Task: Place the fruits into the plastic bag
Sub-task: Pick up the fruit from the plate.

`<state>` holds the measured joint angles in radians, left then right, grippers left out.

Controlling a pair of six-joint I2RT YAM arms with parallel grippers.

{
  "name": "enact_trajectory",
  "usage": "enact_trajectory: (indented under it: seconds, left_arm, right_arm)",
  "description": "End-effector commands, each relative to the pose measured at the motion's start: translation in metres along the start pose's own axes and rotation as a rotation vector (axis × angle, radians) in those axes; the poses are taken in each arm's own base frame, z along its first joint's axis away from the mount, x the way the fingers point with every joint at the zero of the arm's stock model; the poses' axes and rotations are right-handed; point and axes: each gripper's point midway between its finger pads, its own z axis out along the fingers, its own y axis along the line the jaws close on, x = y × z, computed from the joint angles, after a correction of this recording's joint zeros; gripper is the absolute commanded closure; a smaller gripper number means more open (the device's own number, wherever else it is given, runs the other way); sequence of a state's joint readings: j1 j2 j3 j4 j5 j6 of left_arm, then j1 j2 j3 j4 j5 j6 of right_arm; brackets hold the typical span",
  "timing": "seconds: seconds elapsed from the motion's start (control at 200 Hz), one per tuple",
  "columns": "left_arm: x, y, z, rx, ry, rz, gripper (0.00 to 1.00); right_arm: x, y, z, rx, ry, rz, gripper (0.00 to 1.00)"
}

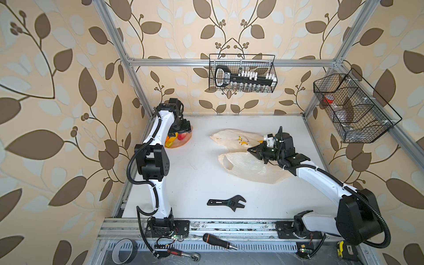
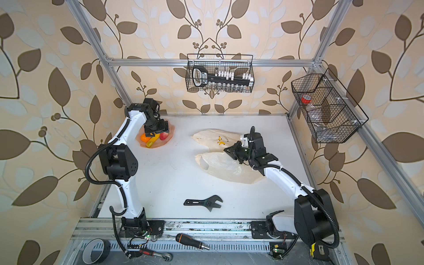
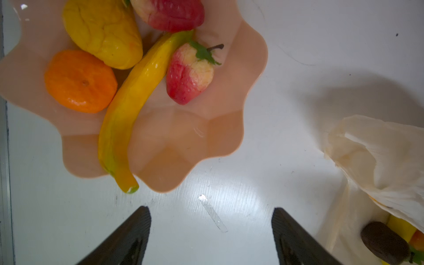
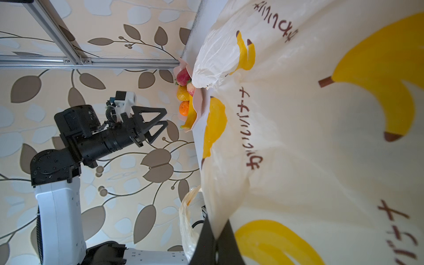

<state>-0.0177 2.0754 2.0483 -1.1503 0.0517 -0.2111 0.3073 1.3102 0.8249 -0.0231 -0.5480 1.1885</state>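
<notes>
Hanging close above the pink dish [image 1: 183, 143], the left tool [image 3: 210, 208] has its two fingers apart, and nothing is between them. The dish stands on the white table [image 1: 195, 179] and carries five fruits. They are a tangerine [image 3: 80, 81], a lemon [image 3: 103, 32] just beside it, and a long banana [image 3: 128, 110] whose tip sticks out over the dish rim. There is also a strawberry [image 3: 189, 73] touching the banana, and another red fruit [image 3: 169, 13] that is partly cut off by the picture edge.

Right of the dish and nearer to the front of the table, a black wrench [image 1: 227, 202] lies flat, well apart from the dish.

Further right of the dish, also well apart from it, the plastic bag [image 1: 250, 169] lies crumpled on the table with its open side turned toward the dish. Inside the opening a dark brown fruit [image 3: 385, 242] shows, with something yellow and something orange next to it.

The right tool [image 4: 216, 231] is at this opening. Its fingers are pressed together on a fold of the thin plastic, and they hold the upper layer of the bag up off the lower one.
</notes>
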Motion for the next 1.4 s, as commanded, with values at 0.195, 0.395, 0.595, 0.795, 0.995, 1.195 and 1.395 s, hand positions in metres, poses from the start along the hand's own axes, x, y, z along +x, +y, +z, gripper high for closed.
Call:
enact_trajectory:
  seconds: [0.195, 0.395, 0.595, 0.795, 0.995, 1.195, 1.395]
  left_arm:
    - [-0.046, 0.023, 0.039, -0.114, -0.075, 0.033, 0.28]
    - [-0.053, 0.036, 0.067, -0.155, -0.075, 0.017, 0.3]
    - [-0.06, 0.04, 0.084, -0.135, -0.084, 0.002, 0.31]
    - [-0.063, 0.034, 0.095, -0.098, -0.086, -0.007, 0.32]
    - [-0.064, 0.032, 0.101, -0.061, -0.08, -0.025, 0.34]
    - [-0.056, 0.032, 0.106, -0.052, -0.055, -0.026, 0.39]
    - [-0.043, 0.039, 0.107, -0.067, -0.028, -0.02, 0.44]
  right_arm:
    - [-0.004, 0.011, -0.008, -0.004, -0.024, -0.013, 1.0]
    - [-0.003, 0.01, -0.01, 0.002, -0.029, -0.014, 1.0]
    - [-0.003, 0.009, -0.011, 0.01, -0.034, -0.012, 1.0]
    - [-0.002, 0.01, -0.012, 0.01, -0.039, -0.015, 1.0]
    - [0.0, 0.012, -0.012, 0.011, -0.041, -0.019, 1.0]
    - [0.002, 0.013, -0.012, 0.01, -0.041, -0.023, 1.0]
    - [0.003, 0.014, -0.013, 0.008, -0.041, -0.025, 1.0]
